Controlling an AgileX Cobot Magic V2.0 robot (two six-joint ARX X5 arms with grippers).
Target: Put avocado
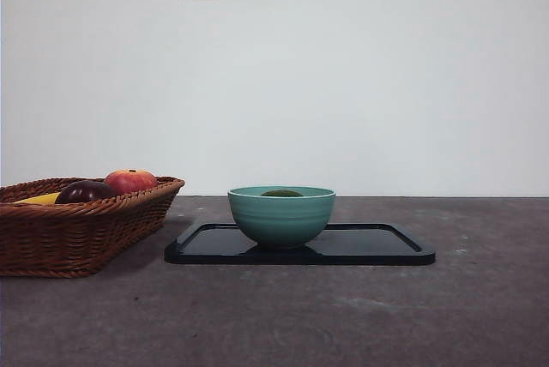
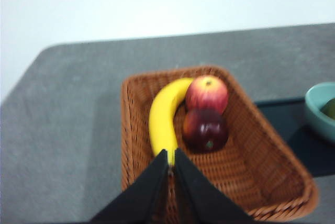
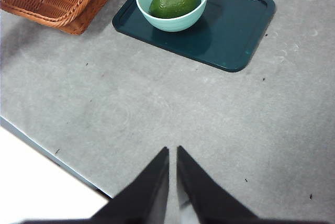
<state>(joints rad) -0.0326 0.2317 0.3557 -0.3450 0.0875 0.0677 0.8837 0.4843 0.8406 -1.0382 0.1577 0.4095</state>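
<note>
Resting in the bowl (image 3: pixel 172 0) on the tray (image 3: pixel 230 30), the avocado (image 3: pixel 174 1) looks placed, both hands clenched, holding nothing.

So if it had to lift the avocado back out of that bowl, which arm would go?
Probably the right gripper: its camera looks straight at the avocado in the bowl. The left gripper hangs over the basket.

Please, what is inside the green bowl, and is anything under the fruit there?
Inside the bowl lies one avocado, and the bowl stands on the dark tray. What is beneath the avocado cannot be seen; the fruit covers the bowl's bottom.
</note>
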